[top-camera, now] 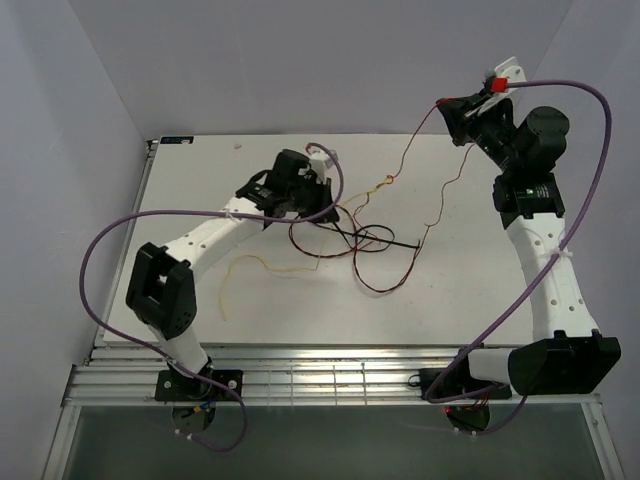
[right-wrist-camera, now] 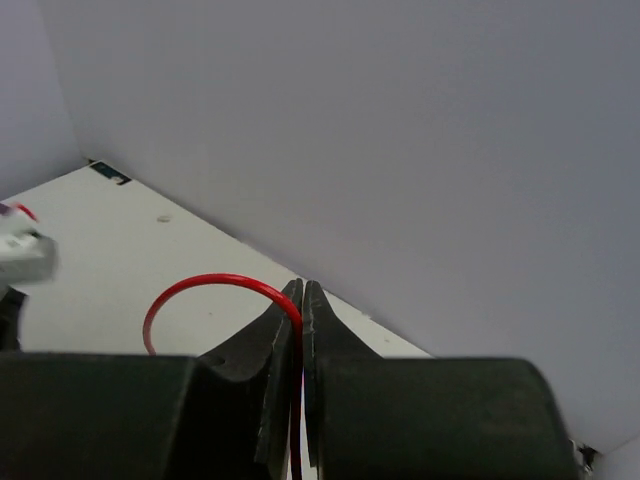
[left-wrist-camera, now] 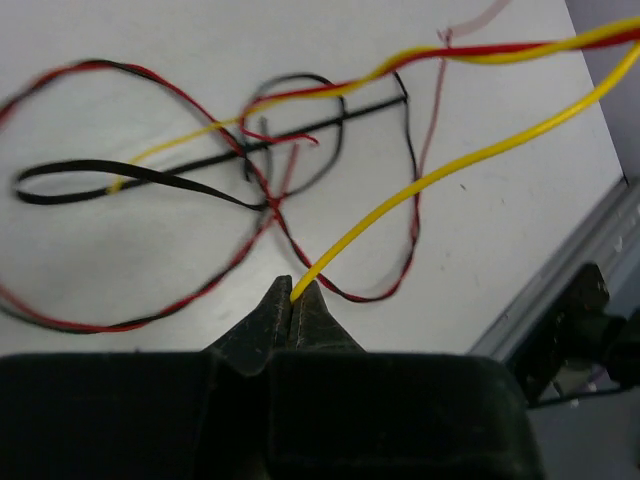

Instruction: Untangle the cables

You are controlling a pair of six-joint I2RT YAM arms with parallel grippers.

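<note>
The cables lie as a loose tangle (top-camera: 365,240) of thin red, black and yellow wires in the middle of the white table (top-camera: 200,170). My left gripper (top-camera: 322,200) sits just left of the tangle, well above the table. In the left wrist view it (left-wrist-camera: 295,296) is shut on a yellow wire (left-wrist-camera: 450,170), which runs up and right. My right gripper (top-camera: 446,104) is raised high at the back right. In the right wrist view it (right-wrist-camera: 302,290) is shut on a red wire (right-wrist-camera: 200,283) that arcs out to the left. That red wire (top-camera: 412,148) hangs down to the tangle.
The pale tail of the yellow wire (top-camera: 265,264) lies loose on the table, front left of the tangle. A flat black strand (left-wrist-camera: 150,175) and a twisted red-black pair (left-wrist-camera: 150,320) loop under the left gripper. The table's front edge rail is close by. Grey walls enclose the back and sides.
</note>
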